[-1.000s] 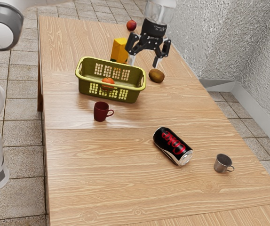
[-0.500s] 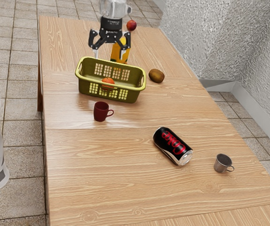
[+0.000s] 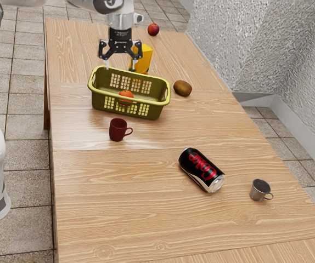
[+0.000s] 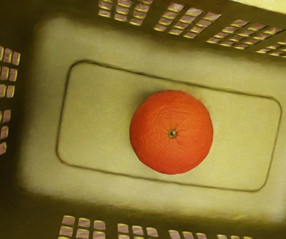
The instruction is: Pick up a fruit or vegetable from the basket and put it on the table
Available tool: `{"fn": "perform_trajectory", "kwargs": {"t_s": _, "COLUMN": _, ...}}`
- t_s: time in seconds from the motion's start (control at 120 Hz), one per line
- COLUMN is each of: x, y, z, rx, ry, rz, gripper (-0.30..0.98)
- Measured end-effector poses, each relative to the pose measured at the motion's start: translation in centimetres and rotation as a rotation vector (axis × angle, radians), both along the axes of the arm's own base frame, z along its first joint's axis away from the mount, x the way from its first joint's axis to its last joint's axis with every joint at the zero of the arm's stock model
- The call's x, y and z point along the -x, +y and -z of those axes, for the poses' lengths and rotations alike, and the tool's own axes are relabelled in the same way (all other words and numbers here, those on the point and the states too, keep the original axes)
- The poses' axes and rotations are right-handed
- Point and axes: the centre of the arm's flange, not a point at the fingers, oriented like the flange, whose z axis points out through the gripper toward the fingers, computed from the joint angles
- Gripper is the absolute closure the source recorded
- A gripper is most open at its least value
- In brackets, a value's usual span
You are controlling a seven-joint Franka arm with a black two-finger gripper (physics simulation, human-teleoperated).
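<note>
Orange (image 4: 171,132) in basket (image 3: 156,111), claw (image 3: 120,67) (spread wide) now nearer.

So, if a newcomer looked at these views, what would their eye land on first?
Probably the orange, vivid against the dull floor of the green basket, with the open jaws above it. Next, the black can lying on its side on the table, its red lettering showing. The dark red mug stands just beside the basket.
</note>
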Motion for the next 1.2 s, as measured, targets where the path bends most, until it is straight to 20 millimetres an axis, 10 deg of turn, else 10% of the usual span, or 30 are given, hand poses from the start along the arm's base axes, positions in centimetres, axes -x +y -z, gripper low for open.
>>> {"fn": "perform_trajectory", "kwargs": {"t_s": 0.25, "x": -1.5, "y": 2.8, "z": 2.6, "rx": -0.044, "ry": -0.015, "rz": 0.130, "gripper": 0.00}}
{"fn": "perform_trajectory", "kwargs": {"t_s": 1.2, "x": -4.3, "y": 2.0, "z": 11.2, "rx": -0.043, "ry": -0.018, "rz": 0.386, "gripper": 0.00}}
